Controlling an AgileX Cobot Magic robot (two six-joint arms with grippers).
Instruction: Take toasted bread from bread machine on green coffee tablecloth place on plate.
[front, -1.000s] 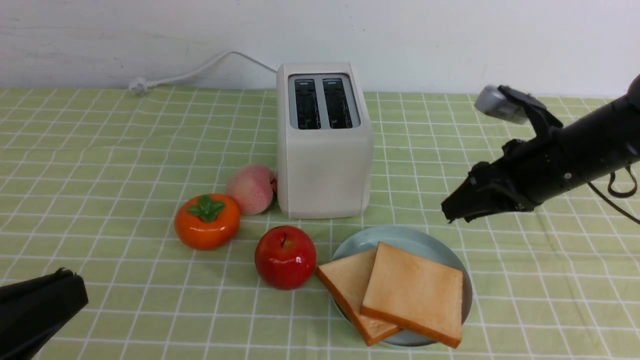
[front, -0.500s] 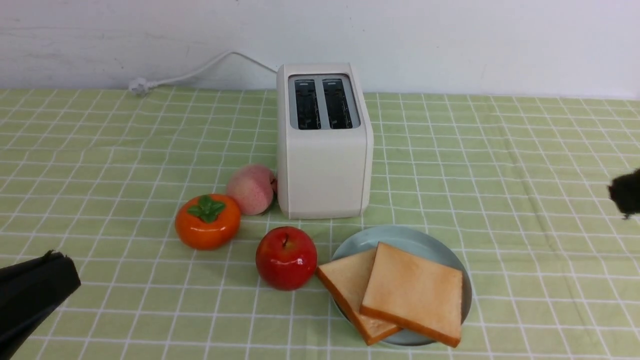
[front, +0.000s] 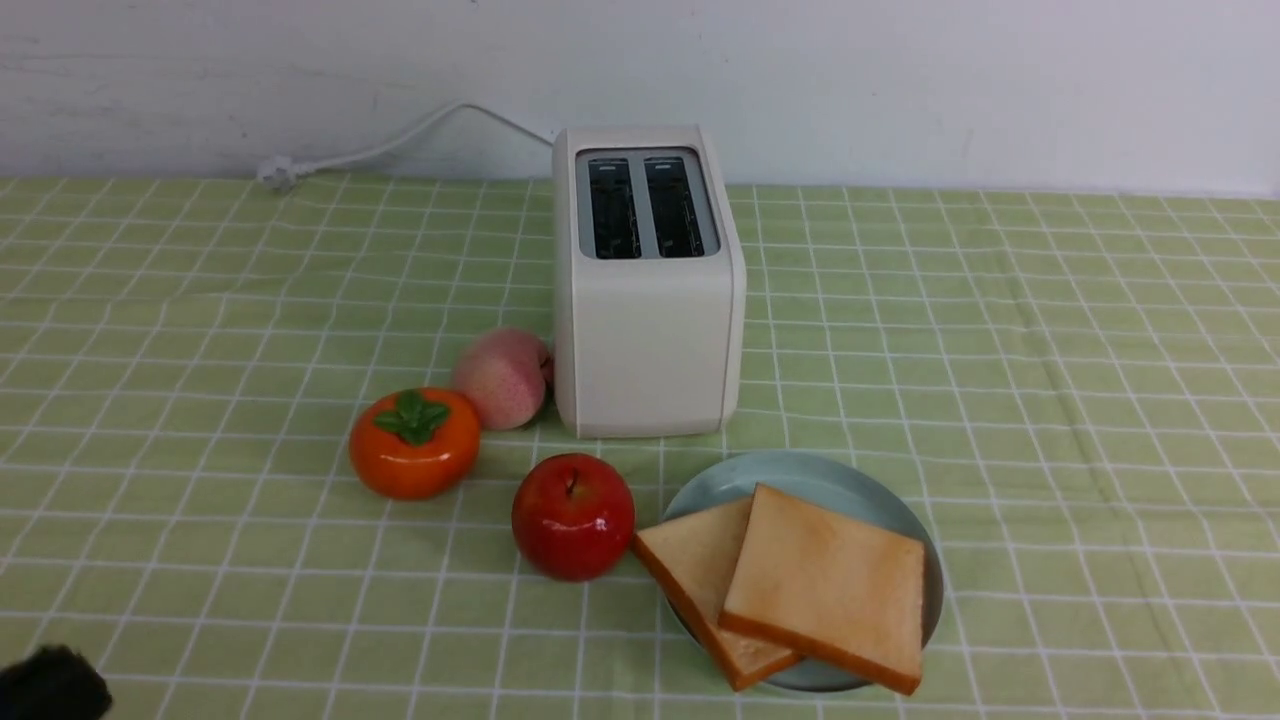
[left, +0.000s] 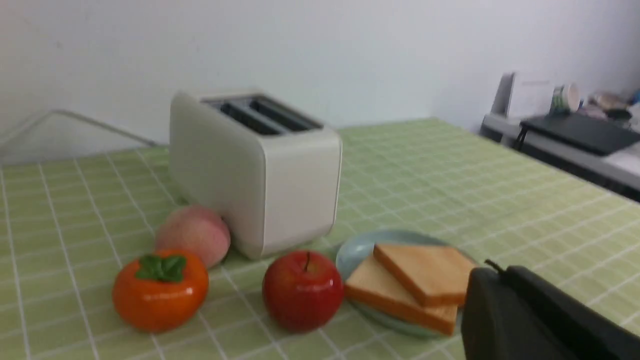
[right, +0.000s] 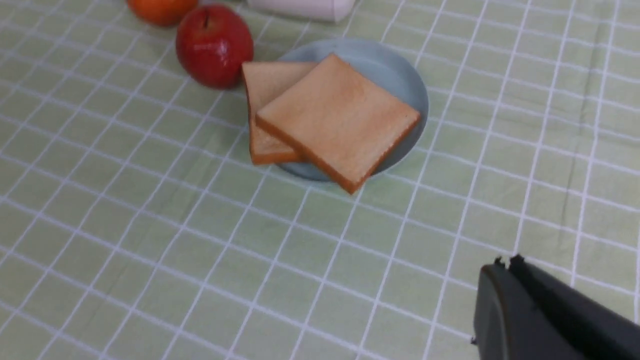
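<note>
Both arms have pulled back: the right gripper (right: 505, 285) has left the front view, the left gripper (front: 50, 685) shows only a tip; each looks closed and empty. Two slices of toasted bread (front: 820, 585) overlap on the plate (front: 800, 475), before the bread machine (front: 648, 285), beside a red apple (front: 572, 515).

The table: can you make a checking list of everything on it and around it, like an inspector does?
Surface: green coffee tablecloth, slightly creased.
Job's things: two slices of toasted bread overlapping on the plate; bread machine slots look empty.
Clutter: red apple, orange persimmon, peach against the bread machine.
Grippers: left gripper and right gripper hold nothing, jaws look shut, both away from the plate.
Cables: white power cord, unplugged, along the wall.
Surroundings: white wall; blurry desk beyond.
</note>
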